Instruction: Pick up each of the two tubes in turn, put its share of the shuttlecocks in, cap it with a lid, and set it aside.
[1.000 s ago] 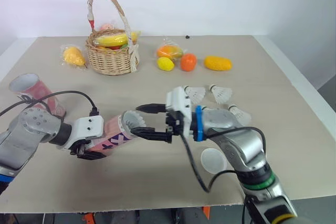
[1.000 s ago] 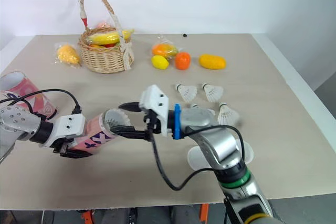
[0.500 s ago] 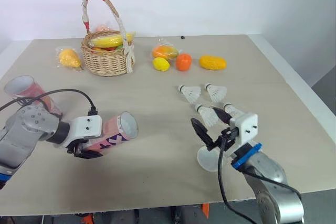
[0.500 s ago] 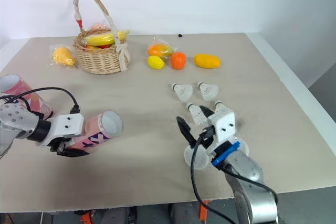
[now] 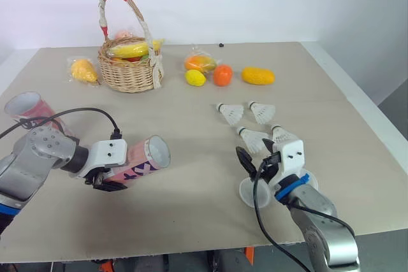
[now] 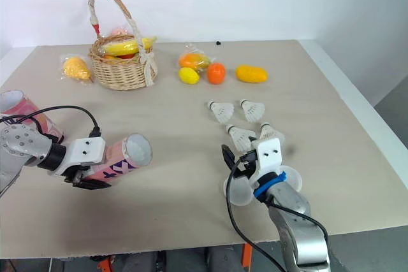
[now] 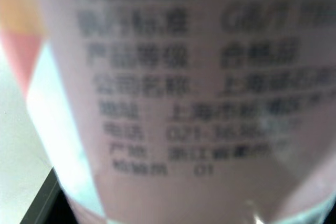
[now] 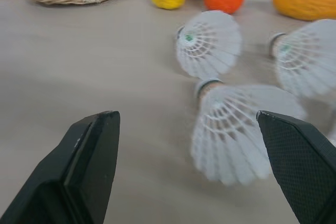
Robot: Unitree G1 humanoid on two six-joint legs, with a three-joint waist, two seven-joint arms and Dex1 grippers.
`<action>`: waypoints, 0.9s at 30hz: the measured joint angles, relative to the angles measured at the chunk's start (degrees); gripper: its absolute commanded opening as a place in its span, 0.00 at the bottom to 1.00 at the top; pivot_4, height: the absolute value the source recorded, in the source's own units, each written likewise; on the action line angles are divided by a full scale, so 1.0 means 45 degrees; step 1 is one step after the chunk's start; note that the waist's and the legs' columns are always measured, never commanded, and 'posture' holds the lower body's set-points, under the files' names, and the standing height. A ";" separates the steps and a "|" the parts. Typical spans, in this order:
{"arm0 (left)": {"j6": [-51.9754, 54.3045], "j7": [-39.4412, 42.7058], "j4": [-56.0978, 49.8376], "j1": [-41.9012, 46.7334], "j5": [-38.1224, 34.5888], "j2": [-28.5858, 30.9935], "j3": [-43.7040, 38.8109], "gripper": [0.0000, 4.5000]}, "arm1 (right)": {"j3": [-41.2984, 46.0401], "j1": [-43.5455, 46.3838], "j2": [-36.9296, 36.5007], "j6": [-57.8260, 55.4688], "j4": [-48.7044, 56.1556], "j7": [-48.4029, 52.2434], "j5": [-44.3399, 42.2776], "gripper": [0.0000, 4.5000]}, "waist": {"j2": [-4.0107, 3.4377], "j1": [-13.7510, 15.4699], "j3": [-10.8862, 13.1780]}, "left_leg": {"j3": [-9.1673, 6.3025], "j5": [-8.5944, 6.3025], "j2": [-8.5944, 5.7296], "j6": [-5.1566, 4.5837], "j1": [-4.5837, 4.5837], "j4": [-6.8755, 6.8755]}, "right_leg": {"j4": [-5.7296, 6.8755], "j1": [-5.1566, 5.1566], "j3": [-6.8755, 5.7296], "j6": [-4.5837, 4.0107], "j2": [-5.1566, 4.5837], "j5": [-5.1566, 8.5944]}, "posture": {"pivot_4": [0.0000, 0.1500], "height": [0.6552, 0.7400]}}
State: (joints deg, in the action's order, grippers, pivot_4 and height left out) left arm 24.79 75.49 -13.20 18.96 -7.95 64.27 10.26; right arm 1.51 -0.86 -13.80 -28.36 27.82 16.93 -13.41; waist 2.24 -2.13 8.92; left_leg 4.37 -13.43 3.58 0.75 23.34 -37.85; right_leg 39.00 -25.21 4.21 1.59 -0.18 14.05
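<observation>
My left gripper [image 5: 113, 176] is shut on a pink tube [image 5: 139, 162], held tilted just above the table with its open mouth [image 5: 157, 151] facing up and right; its printed wall [image 7: 184, 103] sits close in the left wrist view. A second pink tube [image 5: 30, 110] rests at the far left. Several white shuttlecocks [image 5: 231, 113] [image 5: 263, 112] [image 5: 254, 138] [image 5: 285, 136] lie right of centre. My right gripper [image 5: 256, 159] is open, low over the table just before the nearest shuttlecock [image 8: 236, 129]. Two translucent lids [image 5: 250, 193] [image 5: 307, 180] lie under and beside that arm.
A wicker basket [image 5: 131, 71] of fruit stands at the back left, with a bagged yellow fruit [image 5: 84, 71] beside it. Loose fruit [image 5: 224, 75] [image 5: 257, 76] lies at the back centre. The table's right edge [image 5: 363, 113] runs well away from the shuttlecocks.
My right gripper has drawn back from the tube's mouth, swung right and dropped low near the shuttlecocks and lids. The left gripper keeps the tube, shifted slightly right.
</observation>
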 measured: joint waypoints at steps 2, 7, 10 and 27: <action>0.0087 -0.0032 -0.0125 -0.0071 -0.0005 0.0014 -0.0040 0.72 | -0.0121 0.0240 0.0128 -0.0139 -0.0299 -0.0082 0.0002 0.99 | 0.0000 0.0000 0.0000 | 0.0001 -0.0005 -0.0001 0.0000 0.0001 0.0001 | -0.0001 0.0000 0.0000 0.0004 -0.0001 0.0005 | 1.00 1.00; 0.0376 -0.0163 -0.0471 -0.0409 -0.0106 0.0035 -0.0300 0.72 | -0.0249 0.1134 0.0572 -0.0553 -0.1136 -0.0481 -0.0014 0.99 | 0.0000 -0.0029 0.0000 | -0.0001 -0.0005 0.0000 -0.0001 0.0002 0.0003 | 0.0000 0.0000 0.0000 0.0005 -0.0001 0.0005 | 1.00 1.00; 0.0451 -0.0222 -0.0569 -0.0487 -0.0164 0.0040 -0.0348 0.72 | -0.0245 0.1199 0.0646 -0.0582 -0.1544 -0.0549 -0.0014 0.72 | 0.0000 -0.0038 0.0000 | 0.0000 -0.0005 -0.0001 -0.0001 0.0002 0.0003 | -0.0001 0.0000 0.0000 0.0006 -0.0001 0.0005 | 1.00 1.00; 0.0611 -0.0314 -0.0681 -0.0329 -0.0245 -0.0072 -0.0329 0.72 | -0.0337 0.1763 -0.0498 -0.0350 -0.1158 0.1425 -0.1021 0.01 | -0.0009 -0.0100 0.0006 | 0.0001 -0.0005 0.0000 -0.0001 0.0000 0.0003 | 0.0000 0.0001 0.0002 0.0013 0.0003 -0.0003 | 1.00 1.00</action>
State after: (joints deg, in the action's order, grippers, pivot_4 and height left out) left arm 27.54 74.08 -16.26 17.48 -9.05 63.95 8.78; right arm -0.01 7.07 -16.05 -29.93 22.61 23.34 -18.01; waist 2.20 -2.58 8.95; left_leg 4.37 -13.45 3.58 0.74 23.34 -37.84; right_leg 38.99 -25.21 4.22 1.65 -0.17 14.04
